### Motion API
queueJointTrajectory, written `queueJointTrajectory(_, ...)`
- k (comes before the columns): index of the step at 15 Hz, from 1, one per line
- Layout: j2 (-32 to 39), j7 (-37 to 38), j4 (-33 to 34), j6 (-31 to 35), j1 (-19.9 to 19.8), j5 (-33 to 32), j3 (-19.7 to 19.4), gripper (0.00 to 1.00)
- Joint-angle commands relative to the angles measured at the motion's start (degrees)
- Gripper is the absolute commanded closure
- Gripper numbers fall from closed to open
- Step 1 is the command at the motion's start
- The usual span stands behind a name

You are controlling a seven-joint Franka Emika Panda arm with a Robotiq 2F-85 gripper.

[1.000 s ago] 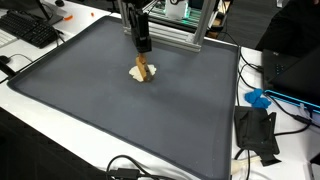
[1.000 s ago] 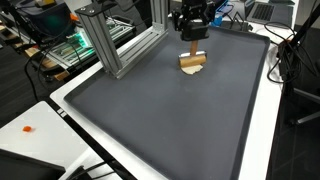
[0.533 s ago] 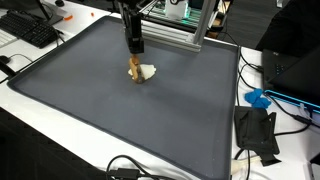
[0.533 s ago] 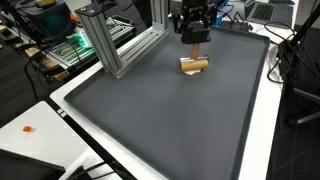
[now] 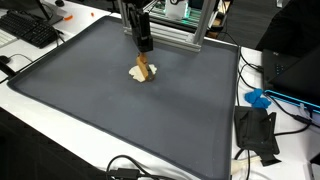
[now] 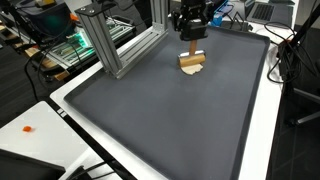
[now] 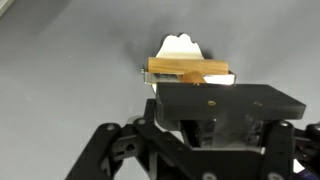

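Claw closed on wooden handle of roller, white lump (image 5: 137,73) just beside.

The roller (image 7: 188,69) is smooth, light, bare wood; the piece (image 7: 180,46) by it is white and matt. The mat (image 5: 100,100) is dark grey, matt and smooth, the gripper (image 5: 145,52) dull black, the frame (image 6: 110,45) silvery metal.
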Motion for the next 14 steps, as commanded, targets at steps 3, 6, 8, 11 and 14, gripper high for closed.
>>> queueJointTrajectory(3,0.80,-1.91,-1.11,-2.94,0.36,0.55,0.53,0.44)
queueJointTrajectory(6,0.53,-3.20,-1.03,-2.97,0.26,1.07,0.65,0.44)
queueJointTrajectory(8,0.20,-5.11,-1.12,-3.44,0.10,1.79,0.89,0.44)
queueJointTrajectory(11,-0.35,-8.19,-1.41,-3.95,-0.06,2.75,1.12,0.44)
queueJointTrajectory(14,-0.57,-10.53,-1.49,-4.90,-0.07,3.01,1.08,0.44)
